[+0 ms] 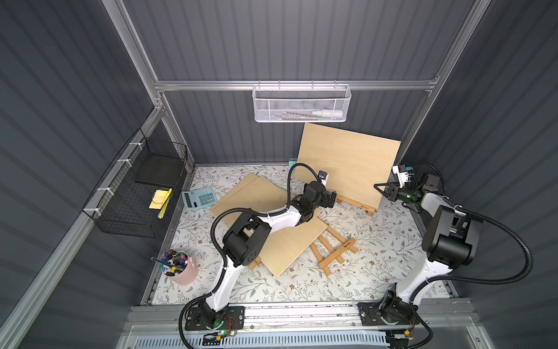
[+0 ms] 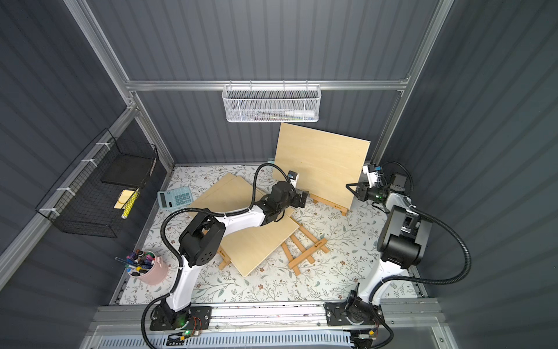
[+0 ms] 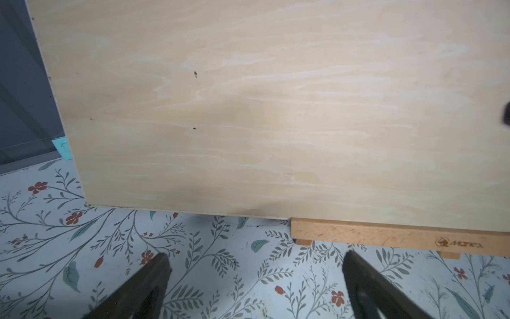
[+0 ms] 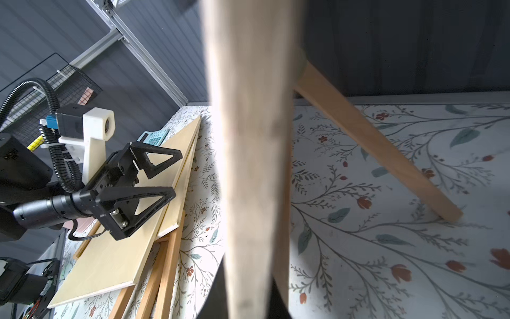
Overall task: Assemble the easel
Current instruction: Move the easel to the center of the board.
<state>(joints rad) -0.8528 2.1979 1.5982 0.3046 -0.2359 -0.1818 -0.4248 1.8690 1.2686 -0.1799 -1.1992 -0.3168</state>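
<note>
Desk (image 1: 377,272), floral-covered, carries everything; largest on it is the upright board (image 1: 347,163), far and to the right, leaning back on the standing easel (image 3: 386,237), whose ledge meets only the right part of the board's lower edge, so the left part overhangs bare desk; nearer the middle lie the flat boards (image 1: 290,247), overlapping one another, and from under their near right edge shows the flat easel (image 1: 333,253), not yet set up; the left fingers (image 3: 154,279) are spread wide with nothing between them, low over the desk just in front of the upright board's lower left part, apart from it; the right fingers (image 1: 387,191) are closed, and the right wrist view shows the board's right edge running up between them, so they seem to pinch that edge; smallest, a calculator (image 1: 199,198) sits far left, out of the way. By my judgement the step in hand is seating the board on the standing easel; it looks off-centre, so the next move calls for a slow slide to the right along the ledge, keeping the board's lean, without dragging the light easel along; the left fingers are well placed to steady the overhanging side; the flat easel and flat boards would follow.
</note>
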